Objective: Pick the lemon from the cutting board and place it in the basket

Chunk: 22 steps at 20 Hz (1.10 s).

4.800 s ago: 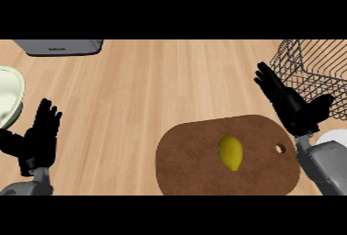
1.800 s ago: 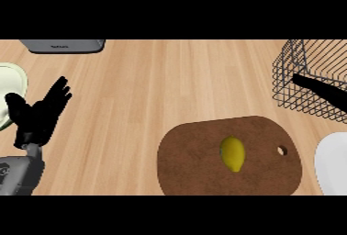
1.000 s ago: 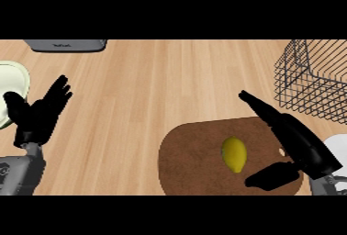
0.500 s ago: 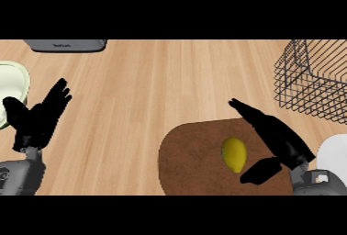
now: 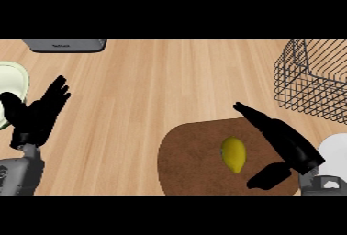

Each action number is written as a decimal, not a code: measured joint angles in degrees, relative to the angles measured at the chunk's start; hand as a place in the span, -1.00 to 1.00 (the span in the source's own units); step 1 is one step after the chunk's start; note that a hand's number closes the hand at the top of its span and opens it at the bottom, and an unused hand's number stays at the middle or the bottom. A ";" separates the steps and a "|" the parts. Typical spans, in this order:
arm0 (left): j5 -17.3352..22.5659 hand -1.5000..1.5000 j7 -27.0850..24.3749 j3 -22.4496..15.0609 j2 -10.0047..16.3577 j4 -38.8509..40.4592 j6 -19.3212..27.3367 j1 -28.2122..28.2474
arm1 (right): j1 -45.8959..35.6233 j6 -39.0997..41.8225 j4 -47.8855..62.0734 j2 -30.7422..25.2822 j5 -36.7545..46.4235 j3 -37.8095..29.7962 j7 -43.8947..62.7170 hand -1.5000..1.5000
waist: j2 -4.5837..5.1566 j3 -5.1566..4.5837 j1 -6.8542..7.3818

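the right hand [image 5: 283,142] hung over the cutting board [image 5: 193,158], fingers straight, thumb spread, holding nothing. the lemon [image 5: 234,154] lay just beside it on the board's right half. to grasp well, it likely needed to shift left until thumb and fingers flanked the lemon's two ends, then curl. the basket [image 5: 313,85] stood up right, well apart. the left hand [image 5: 35,118] rested open at the left.
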 measured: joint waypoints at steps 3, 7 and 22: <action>-0.39 0.00 -0.34 0.43 -0.44 -0.08 -0.68 0.44 | 1.21 0.06 0.09 1.46 1.44 0.63 -1.99 -1.00 | -0.01 -0.01 0.03; -1.83 0.00 -1.02 0.35 -1.78 -0.66 -0.69 1.21 | 1.16 1.19 0.90 2.91 2.97 0.21 -3.58 -1.00 | -0.01 0.00 0.07; -2.88 0.00 -1.35 2.38 -2.64 -0.71 -2.46 1.37 | 2.19 -2.02 5.95 5.56 16.60 4.82 -6.64 1.00 | 0.00 -0.01 0.17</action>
